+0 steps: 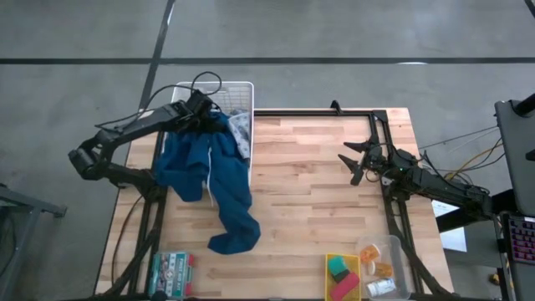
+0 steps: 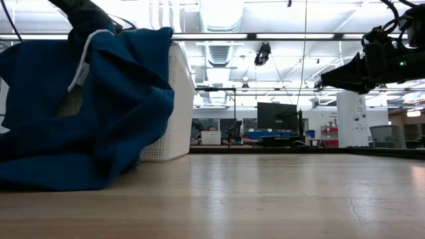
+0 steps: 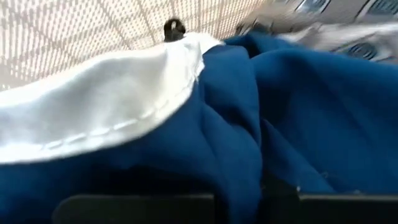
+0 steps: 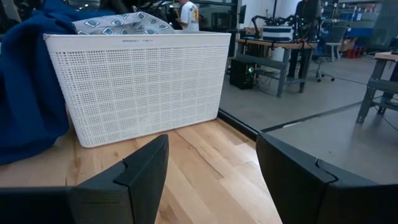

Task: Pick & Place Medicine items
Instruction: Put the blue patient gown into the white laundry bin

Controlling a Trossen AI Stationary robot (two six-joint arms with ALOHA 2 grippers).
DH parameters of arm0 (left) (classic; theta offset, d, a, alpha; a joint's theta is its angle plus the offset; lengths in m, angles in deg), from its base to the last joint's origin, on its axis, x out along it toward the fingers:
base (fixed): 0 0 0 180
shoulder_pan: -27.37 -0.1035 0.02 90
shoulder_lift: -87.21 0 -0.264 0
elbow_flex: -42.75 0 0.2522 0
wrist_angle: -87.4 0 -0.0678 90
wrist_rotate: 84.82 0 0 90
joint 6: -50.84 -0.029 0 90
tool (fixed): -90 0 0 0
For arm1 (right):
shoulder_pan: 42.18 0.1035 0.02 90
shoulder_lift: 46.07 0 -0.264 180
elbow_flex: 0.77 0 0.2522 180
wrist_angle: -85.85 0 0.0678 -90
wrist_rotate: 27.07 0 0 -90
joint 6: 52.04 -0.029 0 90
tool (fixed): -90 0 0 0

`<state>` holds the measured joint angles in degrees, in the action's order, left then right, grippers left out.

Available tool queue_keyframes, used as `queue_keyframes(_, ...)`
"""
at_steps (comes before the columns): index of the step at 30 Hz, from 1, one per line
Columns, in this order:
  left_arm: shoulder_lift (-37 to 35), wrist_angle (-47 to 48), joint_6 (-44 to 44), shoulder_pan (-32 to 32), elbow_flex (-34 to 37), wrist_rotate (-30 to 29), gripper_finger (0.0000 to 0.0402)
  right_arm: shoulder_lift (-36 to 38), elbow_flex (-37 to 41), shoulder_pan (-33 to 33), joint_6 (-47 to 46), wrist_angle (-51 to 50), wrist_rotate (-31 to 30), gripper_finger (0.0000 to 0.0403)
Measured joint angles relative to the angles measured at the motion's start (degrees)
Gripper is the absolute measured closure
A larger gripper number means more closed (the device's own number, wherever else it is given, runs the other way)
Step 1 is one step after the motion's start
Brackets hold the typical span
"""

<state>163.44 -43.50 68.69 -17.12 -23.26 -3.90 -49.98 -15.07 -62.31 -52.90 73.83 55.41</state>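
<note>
Wooden table (image 1: 309, 192): white basket (image 1: 244, 92), blue garment (image 1: 219, 180), clear bin (image 1: 399, 251).

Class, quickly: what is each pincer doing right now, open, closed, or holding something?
Left pincer: closed on the blue garment at the white basket.
Right pincer: open, holding nothing, above the table.

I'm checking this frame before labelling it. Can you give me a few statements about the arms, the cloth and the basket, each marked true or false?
1. The left gripper is shut on the blue garment. True.
2. The right gripper holds the garment. False: its jaws are open and empty.
3. The garment hangs from the white basket onto the table. True.
4. The basket sits by the right arm. False: it is at the left arm's side.
</note>
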Motion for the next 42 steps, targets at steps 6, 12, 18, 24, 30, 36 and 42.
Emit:
queue_keyframes(6, -0.2, 0.1, -1.5, 0.0, -3.8, 2.6, 0.0379, 0.0, 0.0, 0.0, 0.0, 0.0, 0.0, 0.0165)
queue_keyframes(12, -0.3, 1.4, -2.5, 0.0, -9.3, 4.7, 0.0317, 0.0, 0.0, 0.0, 0.0, 0.0, 0.0, 0.0165)
queue_keyframes(18, -0.3, 2.4, -2.9, 0.0, -14.1, 8.4, 0.0215, 0.0, 0.0, 0.0, 0.0, 0.0, 0.0, 0.0165)
queue_keyframes(24, -0.4, 3.6, -3.1, 0.0, -18.3, 9.2, 0.0106, 0.0, 0.0, 0.0, 0.0, 0.0, 0.0, 0.0165)
queue_keyframes(30, -0.5, 4.5, -4.3, 0.5, -23.8, 9.7, 0.0064, 0.0, 0.0, 0.0, 0.0, 0.0, 0.0, 0.0165)
queue_keyframes(36, -3.0, 5.6, -5.9, 4.5, -27.7, 9.7, 0.0069, 0.0, 0.0, 0.0, 0.0, 0.0, 0.0, 0.0165)
queue_keyframes(42, -7.0, 5.2, -10.3, 13.4, -27.3, 2.3, 0.0075, 0.0, 0.0, 0.0, 0.0, 0.0, 0.0, 0.0165)
